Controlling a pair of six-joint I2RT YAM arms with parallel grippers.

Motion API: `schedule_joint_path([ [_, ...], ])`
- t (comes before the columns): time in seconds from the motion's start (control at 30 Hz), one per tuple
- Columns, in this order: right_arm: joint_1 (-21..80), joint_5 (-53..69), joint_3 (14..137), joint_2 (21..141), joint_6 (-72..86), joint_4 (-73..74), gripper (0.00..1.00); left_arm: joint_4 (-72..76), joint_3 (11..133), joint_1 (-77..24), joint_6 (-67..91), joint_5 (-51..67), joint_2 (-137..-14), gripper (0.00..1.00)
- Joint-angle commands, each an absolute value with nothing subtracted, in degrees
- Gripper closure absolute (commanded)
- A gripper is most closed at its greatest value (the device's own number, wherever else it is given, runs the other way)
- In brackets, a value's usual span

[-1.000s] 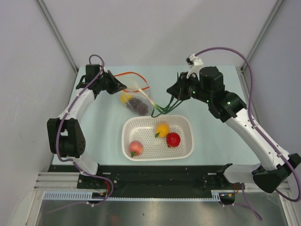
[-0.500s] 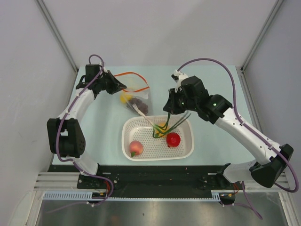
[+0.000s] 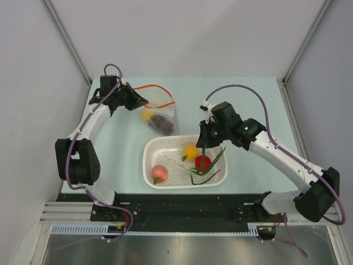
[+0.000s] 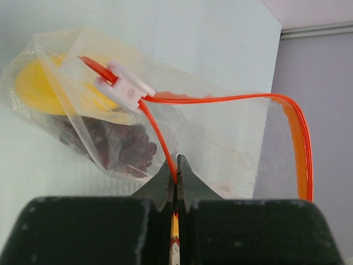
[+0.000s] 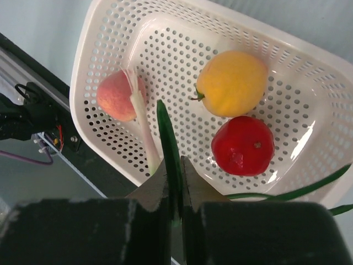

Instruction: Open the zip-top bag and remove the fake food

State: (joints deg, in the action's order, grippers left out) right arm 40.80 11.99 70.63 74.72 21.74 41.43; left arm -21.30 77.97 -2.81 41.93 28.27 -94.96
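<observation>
The left pincer (image 4: 176,165) is clamped shut on the red-orange zip strip (image 4: 220,98) at the mouth of the bag (image 4: 220,143). The strip loops open to the right, and a white slider (image 4: 127,88) sits on it further along. The bag lies at the far left of the table (image 3: 259,105), still holding a yellow piece (image 4: 38,88) and dark grapes (image 4: 121,146).

The right pincer (image 5: 175,165) is closed on the green onion (image 5: 168,132), gripping a green blade. It hangs over the right half of a white perforated basket (image 5: 99,33). The onion's pale stalk end points toward the peach (image 5: 116,96), and the long green leaves trail across the basket's near right rim. An orange fruit (image 5: 231,83) and a red fruit (image 5: 242,144) sit beside each other inside the basket, with the peach apart at the left end.

The basket stands on the near middle of the table, close to the bag but not touching it. The table top is a pale, matt blue-green. Plain light-grey walls (image 3: 182,33) close it in at the back and on both sides, with slim metal posts (image 3: 66,38) running up the back corners. A black rail (image 3: 182,212) carries both arm bases along the near edge.
</observation>
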Motion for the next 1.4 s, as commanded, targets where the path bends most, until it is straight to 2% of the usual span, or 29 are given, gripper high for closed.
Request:
schedule_joint_path([
  [0.0,39.3,19.7,68.0,76.8,18.3,35.3,1.0,-20.2,78.5,-2.4,41.0,28.5,-94.1,1.0],
  [0.27,35.8,30.5,64.9,84.0,16.9,32.5,1.0,-20.5,78.5,-2.4,41.0,28.6,-94.0,1.0],
  [0.53,35.9,31.1,63.6,88.2,14.6,34.4,0.86,-20.3,78.8,-2.4,40.9,28.7,-94.3,1.0],
  [0.63,35.7,28.7,63.6,87.2,14.7,36.0,0.75,-19.8,78.3,-2.4,41.0,28.7,-94.3,1.0],
  [0.67,35.7,27.6,63.7,86.8,14.7,36.4,0.64,-19.5,78.1,-2.4,41.0,28.7,-94.4,1.0],
  [0.73,35.4,26.3,63.8,85.5,14.8,36.7,0.53,-19.0,77.8,-2.4,41.3,29.1,-94.3,1.0],
  [0.77,35.1,25.7,63.7,85.1,14.9,36.7,0.44,-18.9,77.8,-2.4,41.3,29.3,-94.3,1.0],
  [0.9,34.5,22.2,64.4,82.4,14.9,35.4,0.28,-18.7,77.6,-2.4,41.0,29.4,-94.0,1.0],
  [1.17,34.4,15.5,75.1,84.1,15.2,32.5,0.21,-18.6,77.4,-2.7,41.0,30.4,-94.5,1.0],
  [1.37,34.5,13.4,88.6,91.2,17.0,29.4,0.23,-18.3,77.3,-3.5,41.6,30.4,-94.2,1.0],
])
